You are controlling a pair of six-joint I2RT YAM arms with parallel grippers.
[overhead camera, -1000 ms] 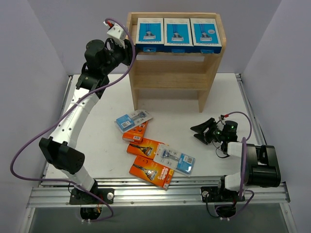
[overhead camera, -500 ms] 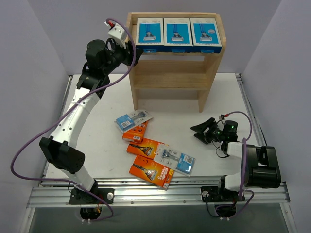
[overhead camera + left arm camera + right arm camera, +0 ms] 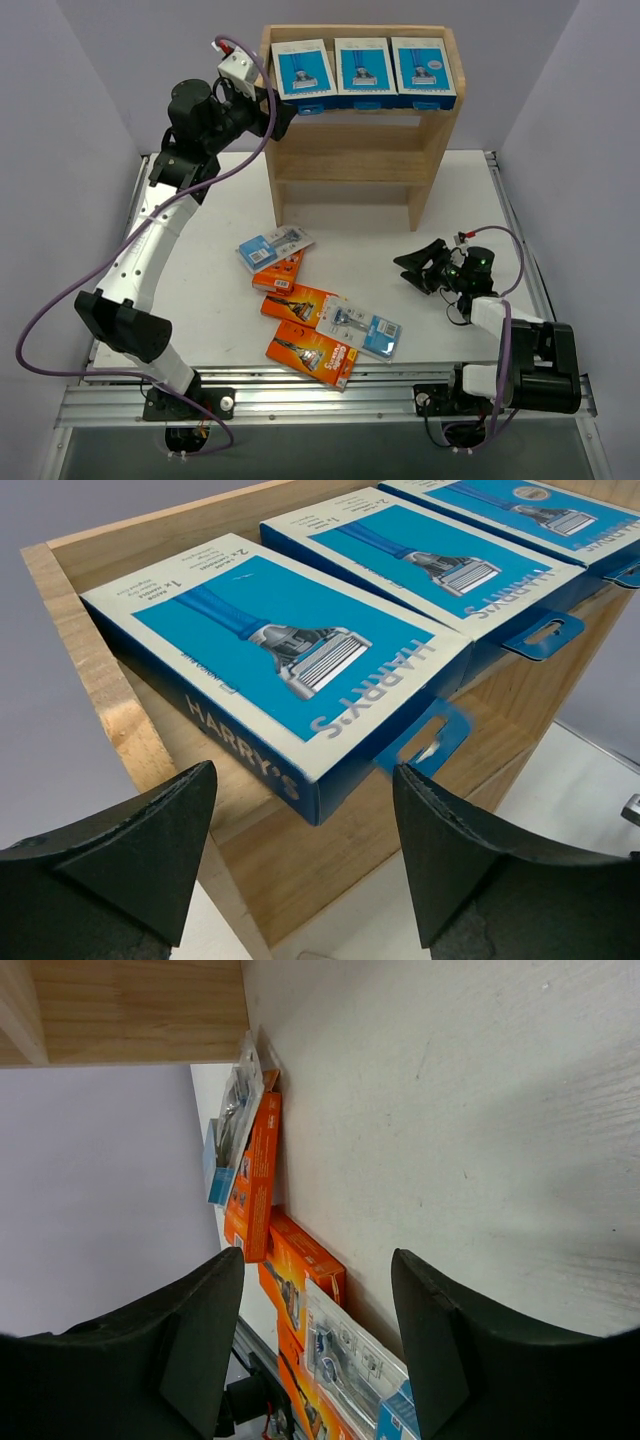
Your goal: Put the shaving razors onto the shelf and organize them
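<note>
Three blue-and-white razor boxes lie in a row on the top tier of the wooden shelf (image 3: 430, 150). The leftmost box (image 3: 303, 65) (image 3: 270, 650) sits a little askew, its near corner and hang tab past the front edge. My left gripper (image 3: 279, 112) (image 3: 305, 850) is open just below and in front of that corner, holding nothing. Other razor packs lie on the table: a blister card (image 3: 274, 246), orange boxes (image 3: 298, 303) (image 3: 312, 355) and another blister card (image 3: 365, 330) (image 3: 345, 1360). My right gripper (image 3: 420, 268) (image 3: 318, 1340) hangs open and empty to the right of the pile.
The shelf's two lower tiers (image 3: 345, 165) hold nothing. A third orange box (image 3: 280, 272) (image 3: 258, 1175) lies partly under the far blister card. The shelf's right leg (image 3: 422, 205) stands just beyond my right gripper. White tabletop (image 3: 220, 220) lies between the left arm and the pile.
My left gripper has opened and let go of the leftmost blue box, then drawn back a little from the shelf. The box now rests slightly turned. The right arm barely shifted.
</note>
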